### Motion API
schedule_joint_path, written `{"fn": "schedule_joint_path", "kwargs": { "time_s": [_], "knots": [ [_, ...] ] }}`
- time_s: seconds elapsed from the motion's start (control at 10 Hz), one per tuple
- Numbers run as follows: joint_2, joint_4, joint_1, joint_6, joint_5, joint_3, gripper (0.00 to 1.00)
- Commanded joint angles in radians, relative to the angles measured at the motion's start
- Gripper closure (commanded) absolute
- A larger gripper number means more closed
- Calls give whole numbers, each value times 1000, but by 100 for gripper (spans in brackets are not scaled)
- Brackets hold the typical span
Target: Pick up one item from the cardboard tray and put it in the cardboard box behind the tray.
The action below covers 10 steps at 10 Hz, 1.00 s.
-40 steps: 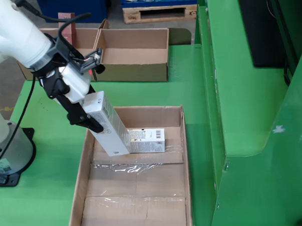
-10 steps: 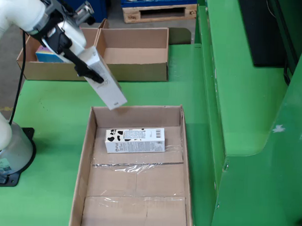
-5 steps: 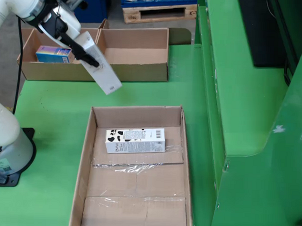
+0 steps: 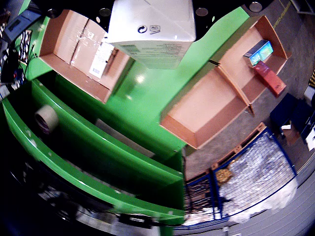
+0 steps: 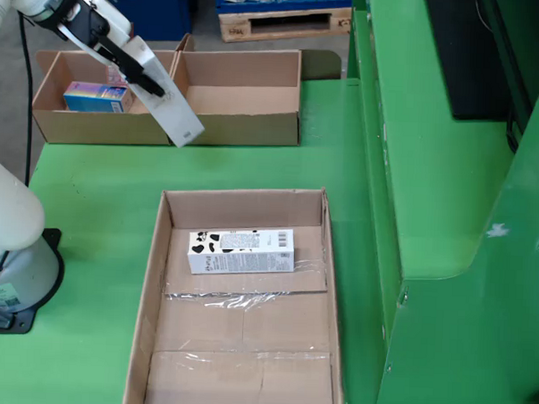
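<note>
In the still view my gripper [image 5: 122, 54] is shut on a long white carton [image 5: 171, 108] and holds it tilted in the air over the tray's front wall, near the divider. The two-part cardboard tray [image 5: 237, 129] holds a blue box [image 5: 93, 96] in its left part. The wrist view shows the held carton [image 4: 150, 29] at the top, and the tray [image 4: 211, 103] at right with the blue box [image 4: 259, 51] and a red box [image 4: 269, 77]. The larger cardboard box [image 5: 154, 277] holds a cow-patterned carton [image 5: 240, 252].
The arm's white base [image 5: 8, 244] stands left of the large box. A tall green machine frame [image 5: 432, 173] borders the table on the right. A tape roll [image 4: 47, 119] sits on a green ledge. A blue wire cage [image 4: 246, 177] stands beyond the tray.
</note>
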Motion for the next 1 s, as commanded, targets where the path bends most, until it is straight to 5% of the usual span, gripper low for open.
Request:
{"fn": "schedule_joint_path", "kwargs": {
  "time_s": [0.0, 0.6, 0.9],
  "knots": [
    [15, -10, 343, 45, -27, 53, 100],
    [-43, -4, 461, 58, -31, 108, 100],
    [-341, 13, 264, -69, 62, 397, 100]
  ]
}}
